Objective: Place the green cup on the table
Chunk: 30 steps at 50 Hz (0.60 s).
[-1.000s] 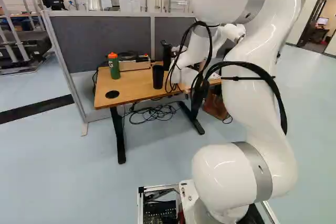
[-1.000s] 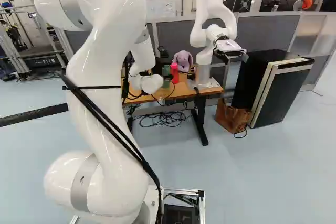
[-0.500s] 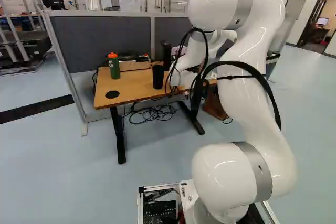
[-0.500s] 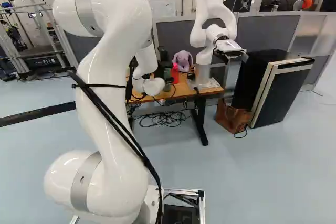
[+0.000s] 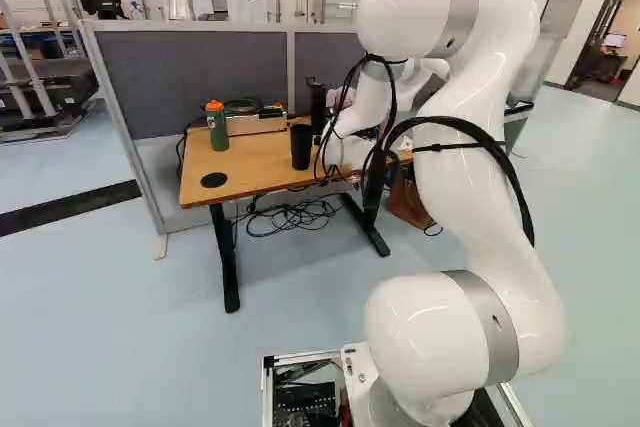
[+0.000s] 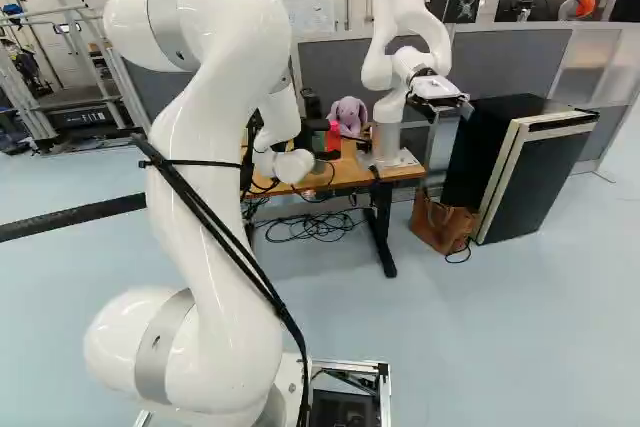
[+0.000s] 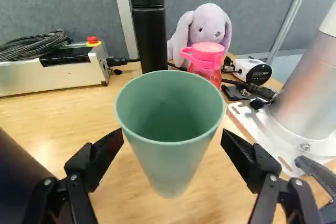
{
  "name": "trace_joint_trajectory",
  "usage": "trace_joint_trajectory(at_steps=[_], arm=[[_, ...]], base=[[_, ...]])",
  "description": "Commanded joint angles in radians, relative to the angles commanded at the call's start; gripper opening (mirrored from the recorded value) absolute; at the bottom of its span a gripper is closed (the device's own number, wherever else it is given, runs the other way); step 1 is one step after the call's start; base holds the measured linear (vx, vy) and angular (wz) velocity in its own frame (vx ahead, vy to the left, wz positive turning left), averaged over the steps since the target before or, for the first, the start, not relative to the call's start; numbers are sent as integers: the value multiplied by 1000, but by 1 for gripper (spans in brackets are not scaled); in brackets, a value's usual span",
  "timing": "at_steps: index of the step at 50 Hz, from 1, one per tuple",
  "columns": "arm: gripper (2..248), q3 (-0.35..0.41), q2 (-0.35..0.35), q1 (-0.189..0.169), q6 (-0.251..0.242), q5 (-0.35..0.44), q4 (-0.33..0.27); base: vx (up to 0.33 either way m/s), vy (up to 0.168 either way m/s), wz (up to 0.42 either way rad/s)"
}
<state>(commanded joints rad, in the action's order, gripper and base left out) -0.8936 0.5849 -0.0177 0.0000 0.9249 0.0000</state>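
In the right base view the gripper (image 6: 326,155) is a small dark shape beyond the white wrist, its fingertips not distinguishable. The wrist view shows the gripper (image 7: 172,145) open, with a black finger standing apart from the cup on either side. Between them is the pale green cup (image 7: 170,156), upright with its mouth up and nothing visible inside. It appears to stand on the wooden table (image 7: 47,114), though its base contact is hard to make out.
Behind the cup are a black bottle (image 7: 148,30), a pink-lidded bottle (image 7: 206,61) and a plush rabbit (image 7: 210,24). A black cup (image 5: 301,147) and green bottle (image 5: 217,127) stand on the table. Another robot (image 6: 405,67) is mounted at its right end.
My upper arm has shifted left in the left base view and right in the right base view, mostly in the earlier half second. The base and tabletop things have stayed put.
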Motion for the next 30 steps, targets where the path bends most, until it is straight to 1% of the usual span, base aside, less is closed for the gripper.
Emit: trace_joint_trajectory(at_steps=[11, 30], arm=[[247, 13, -19, 0, 0, 0, 0], [247, 112, -126, -8, 0, 0, 0]], base=[[0, 0, 0], [0, 0, 0]])
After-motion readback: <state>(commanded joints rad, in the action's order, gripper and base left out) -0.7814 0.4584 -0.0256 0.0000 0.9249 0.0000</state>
